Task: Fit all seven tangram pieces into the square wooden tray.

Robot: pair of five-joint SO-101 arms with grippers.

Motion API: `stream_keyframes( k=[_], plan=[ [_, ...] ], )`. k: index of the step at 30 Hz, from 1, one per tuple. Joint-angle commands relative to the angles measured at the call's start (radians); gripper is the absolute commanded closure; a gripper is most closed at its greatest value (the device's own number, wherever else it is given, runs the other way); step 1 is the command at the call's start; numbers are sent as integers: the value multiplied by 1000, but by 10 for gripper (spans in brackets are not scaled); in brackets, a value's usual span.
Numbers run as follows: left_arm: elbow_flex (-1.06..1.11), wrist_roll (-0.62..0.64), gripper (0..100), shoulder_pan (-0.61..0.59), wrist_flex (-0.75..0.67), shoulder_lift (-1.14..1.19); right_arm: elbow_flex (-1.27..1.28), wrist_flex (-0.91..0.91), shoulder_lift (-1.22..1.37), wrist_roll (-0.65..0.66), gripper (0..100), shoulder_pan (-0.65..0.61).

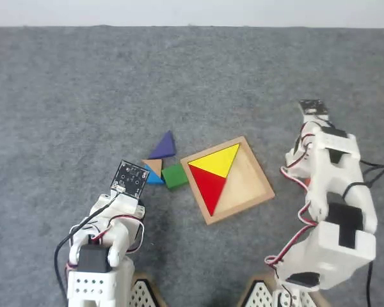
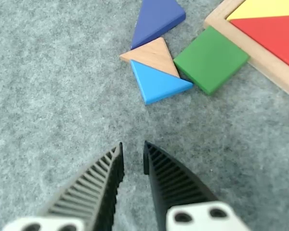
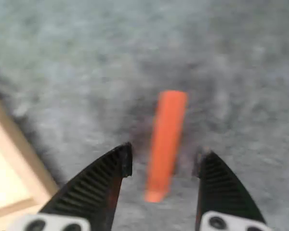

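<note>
Left gripper [image 2: 133, 148]: your fingers are nearly together, with a thin line of grey felt [image 1: 83, 96] between them and nothing held. It hangs over bare felt on the arm side of the loose pieces. From above, the wrist's circuit board [image 1: 130, 178] hides it.

Right gripper [image 3: 166, 153]: the fingers are spread wide, one on each side of the orange piece [image 3: 169, 122] and not touching it. The piece is blurred, so you can't tell its shape. It lies just off the tray [image 3: 9, 159], whose corner is cut by the frame. From above, the right arm [image 1: 336, 192] covers that ground.

Loose pieces off the tray's left corner:
- The blue triangle [image 2: 156, 83] is nearest you and touches the wood-coloured triangle [image 2: 151, 55].
- The green square [image 2: 209, 60] sits beside both, against or just off the tray's rim; you can't tell which.
- The purple triangle [image 2: 156, 19] is farthest and is clipped by the frame.

The tray sits skewed on the felt. Inside it, the red triangle [image 1: 208, 182] and yellow triangle [image 1: 219, 160] meet along one edge. The half toward the right arm is bare wood.

There is wide open felt beyond the tray, up to a pale strip [image 1: 192, 13] at the far edge. Only a narrow lane lies between the tray and the right arm.
</note>
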Motion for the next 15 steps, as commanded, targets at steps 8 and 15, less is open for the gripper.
stream_keyframes(
  k=[8, 15],
  plan=[
    [-10, 5, 935, 5, 6, -23, -123, -4, -27, 89, 775, 229],
    [-10, 5, 935, 5, 6, -23, -37, -13, -33, 84, 775, 143]
  ],
)
